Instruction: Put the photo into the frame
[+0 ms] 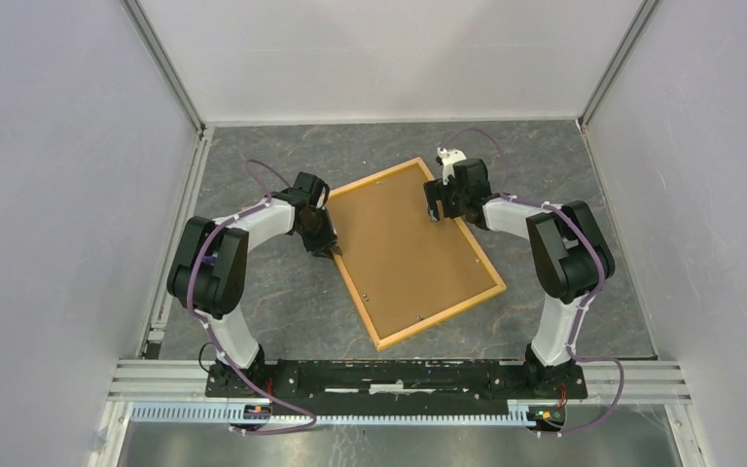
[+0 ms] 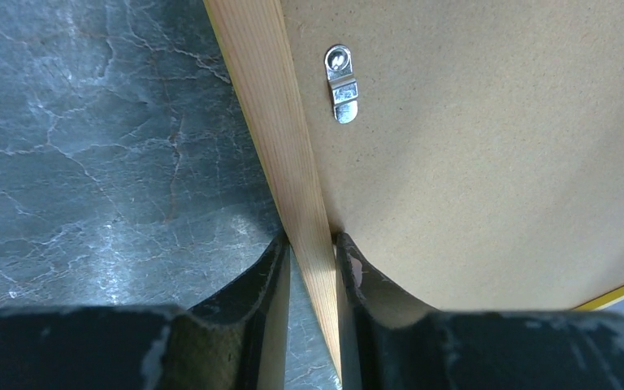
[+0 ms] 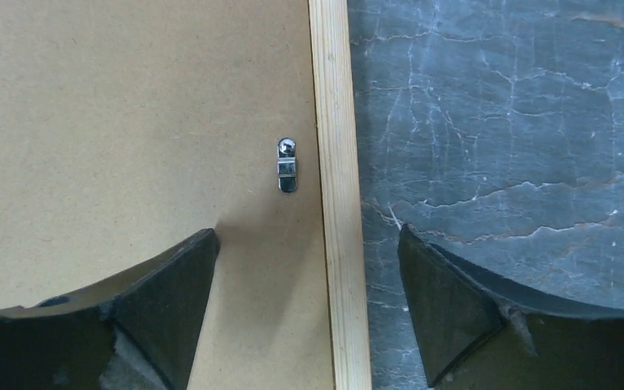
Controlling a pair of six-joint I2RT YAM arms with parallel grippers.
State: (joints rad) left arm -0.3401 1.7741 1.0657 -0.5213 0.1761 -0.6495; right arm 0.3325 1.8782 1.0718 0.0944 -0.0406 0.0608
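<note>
Lying back-side up on the grey bench (image 1: 282, 302), the frame (image 1: 441, 317) sits askew between the two arms, its opening filled by a plain brown backing board (image 1: 404, 248). The left tool (image 2: 313, 240) is narrowed onto the frame's left rail, one finger on the outer side and one on the board side, both touching the wood. The right tool (image 3: 307, 236) stands wide, straddling the frame's right rail near its far corner without touching it. A small metal clip (image 2: 341, 84) lies on the board just inside the left rail, and another shows just inside the right rail. The photo appears in no view; whether it already lies under the board inside the frame cannot be told. If it does, the task looks nearly finished, with perhaps only the clips to secure. If not, the board must come out first.
</note>
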